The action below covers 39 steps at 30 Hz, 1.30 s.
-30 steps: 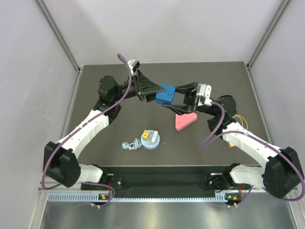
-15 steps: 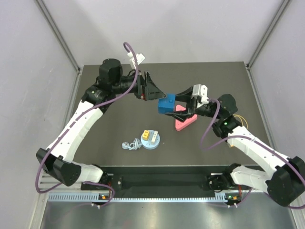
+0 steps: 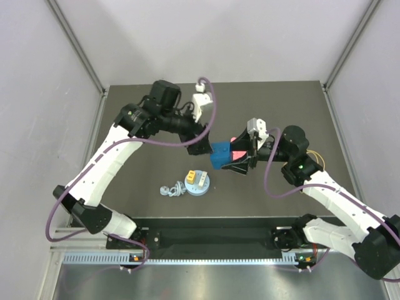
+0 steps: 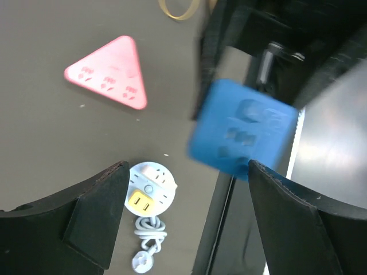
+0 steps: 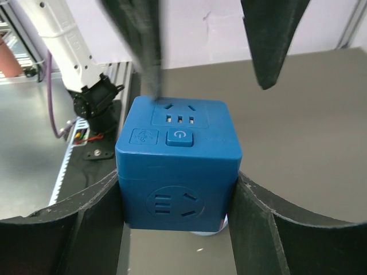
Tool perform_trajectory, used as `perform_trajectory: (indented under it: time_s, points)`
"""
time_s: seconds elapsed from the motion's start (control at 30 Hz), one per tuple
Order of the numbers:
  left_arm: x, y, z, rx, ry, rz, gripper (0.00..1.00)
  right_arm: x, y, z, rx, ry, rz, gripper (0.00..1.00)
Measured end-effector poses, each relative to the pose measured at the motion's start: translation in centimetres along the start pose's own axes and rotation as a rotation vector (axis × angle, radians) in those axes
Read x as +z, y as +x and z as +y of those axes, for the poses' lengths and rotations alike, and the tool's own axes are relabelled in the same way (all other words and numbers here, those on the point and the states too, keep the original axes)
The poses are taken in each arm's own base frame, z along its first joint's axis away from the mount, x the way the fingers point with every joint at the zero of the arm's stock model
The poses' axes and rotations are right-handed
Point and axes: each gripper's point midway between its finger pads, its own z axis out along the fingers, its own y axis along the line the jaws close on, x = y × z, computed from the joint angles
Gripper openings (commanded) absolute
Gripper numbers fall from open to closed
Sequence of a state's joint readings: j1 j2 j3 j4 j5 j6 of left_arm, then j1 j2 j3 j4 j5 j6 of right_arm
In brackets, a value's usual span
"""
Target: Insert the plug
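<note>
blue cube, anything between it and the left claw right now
Nothing visible. The left claw is open and the blue cube sits right ahead of it in the left wrist view, held by the right claw. The pink triangular socket and round socket lie on the table below, out of the way.

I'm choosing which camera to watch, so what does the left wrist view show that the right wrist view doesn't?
Only the left wrist: a pink triangular socket and a round socket with a coiled cord. Only the right wrist: the power symbol on the blue cube's button. Both: the blue cube, clamped in the right gripper.
</note>
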<state>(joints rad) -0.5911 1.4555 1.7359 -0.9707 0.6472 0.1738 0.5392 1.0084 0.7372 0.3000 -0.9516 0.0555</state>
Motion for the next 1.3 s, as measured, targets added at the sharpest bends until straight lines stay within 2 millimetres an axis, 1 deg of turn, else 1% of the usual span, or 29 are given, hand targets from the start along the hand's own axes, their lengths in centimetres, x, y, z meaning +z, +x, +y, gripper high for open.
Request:
perform_trajectory:
  time_s: [0.07,0.17,0.3,0.37,0.47,0.53,0.6,0.7,0.77,0.9,1.0,1.3]
  points:
    - [0.5,0.5,-1.7,0.082,0.050,0.040,0.88,-0.1,0.4,0.2,0.022,-0.008,0.014,0.00]
    - [0.3,0.2,-2.8,0.162,0.089,0.044,0.89,-0.1,0.8,0.5,0.047,-0.018,0.027,0.00]
    - [-0.3,-0.6,-3.1,0.216,0.105,0.022,0.87,-0.2,0.9,0.9,0.069,-0.034,0.033,0.00]
    - [-0.2,-0.8,-3.3,0.222,0.126,0.023,0.85,-0.2,0.9,1.1,0.073,-0.043,0.032,0.00]
    - [0.8,-0.6,-3.4,0.213,0.159,0.050,0.85,-0.2,0.9,1.2,0.077,-0.050,0.031,0.00]
    - [2.0,0.1,-3.3,0.193,0.178,0.087,0.83,-0.2,0.8,1.3,0.082,-0.058,0.030,0.00]
    - [3.1,0.8,-3.3,0.168,0.200,0.121,0.81,-0.2,1.4,1.6,0.112,-0.068,0.049,0.00]
    - [3.9,1.1,-3.1,0.157,0.210,0.146,0.81,-0.2,2.4,1.6,0.154,-0.073,0.074,0.00]
    - [4.1,1.4,-3.1,0.150,0.213,0.158,0.82,-0.2,2.7,1.7,0.170,-0.077,0.083,0.00]
    - [4.0,1.2,-3.5,0.156,0.219,0.156,0.88,-0.2,2.7,1.8,0.170,-0.083,0.082,0.00]
    - [4.1,1.2,-3.7,0.156,0.221,0.160,0.89,-0.2,2.7,1.8,0.172,-0.083,0.083,0.00]
    - [4.1,1.3,-3.7,0.140,0.211,0.169,0.92,-0.2,2.9,1.7,0.180,-0.076,0.090,0.00]
